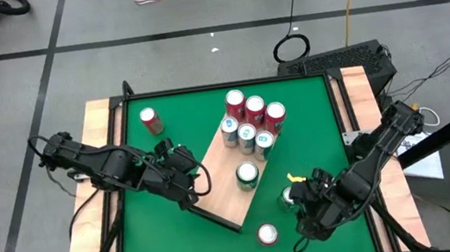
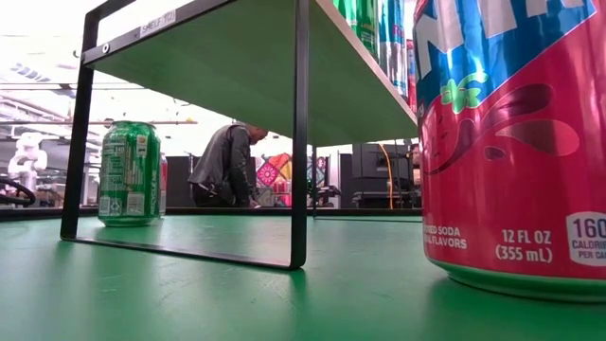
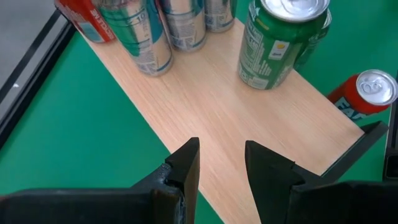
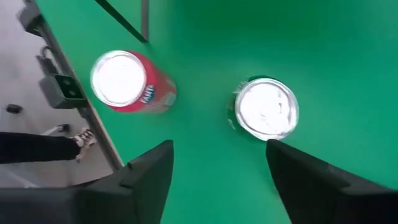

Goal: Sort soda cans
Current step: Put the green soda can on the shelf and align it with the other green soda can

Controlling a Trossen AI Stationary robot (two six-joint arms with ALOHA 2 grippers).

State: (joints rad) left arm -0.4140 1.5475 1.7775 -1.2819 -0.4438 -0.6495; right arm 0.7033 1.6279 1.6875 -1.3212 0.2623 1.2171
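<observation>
Seen from above, six soda cans are clustered at one end of the wooden board, presumably sorted, with a green can alone mid-board. The right gripper is held over a can on the green mat.

At table height, the board is shown raised on a thin black frame — a red can is glossy and printed.

From the left wrist, the left gripper is parted narrowly, pinching nothing, above pale wood grain.

From the right wrist, jaws are spread wide and empty; ahead of them a silver-topped can stands upright — a red one off to one side.
</observation>
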